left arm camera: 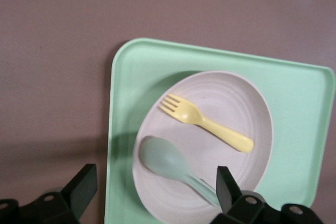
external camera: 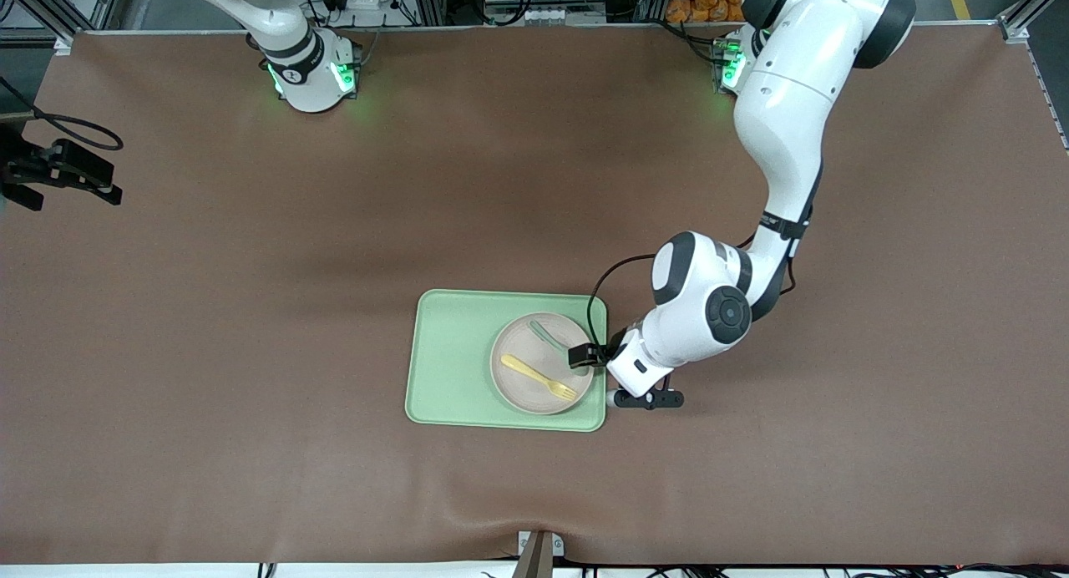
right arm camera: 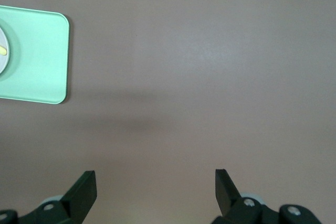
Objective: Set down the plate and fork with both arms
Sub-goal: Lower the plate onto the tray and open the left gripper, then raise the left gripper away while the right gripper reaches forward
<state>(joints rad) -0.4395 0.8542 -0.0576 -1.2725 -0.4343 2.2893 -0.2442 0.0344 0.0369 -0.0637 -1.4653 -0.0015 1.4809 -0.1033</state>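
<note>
The beige-pink plate (external camera: 524,394) lies on the light-green tray (external camera: 451,361), at the tray's end toward the left arm. The yellow fork (external camera: 539,377) lies on the plate, with a grey-green spoon (external camera: 544,336) beside it. In the left wrist view the fork (left arm camera: 207,124) and spoon (left arm camera: 168,161) lie side by side on the plate (left arm camera: 247,108). My left gripper (left arm camera: 155,182) is open and empty, low over the plate's rim and the tray's edge; one finger is over the table and the other over the plate. My right gripper (right arm camera: 155,182) is open and empty, high over bare table.
The brown table mat (external camera: 250,311) surrounds the tray. The right arm's black hand (external camera: 63,173) shows at the right arm's end of the table. The tray's corner (right arm camera: 42,56) shows in the right wrist view. A small bracket (external camera: 539,549) sits at the table's near edge.
</note>
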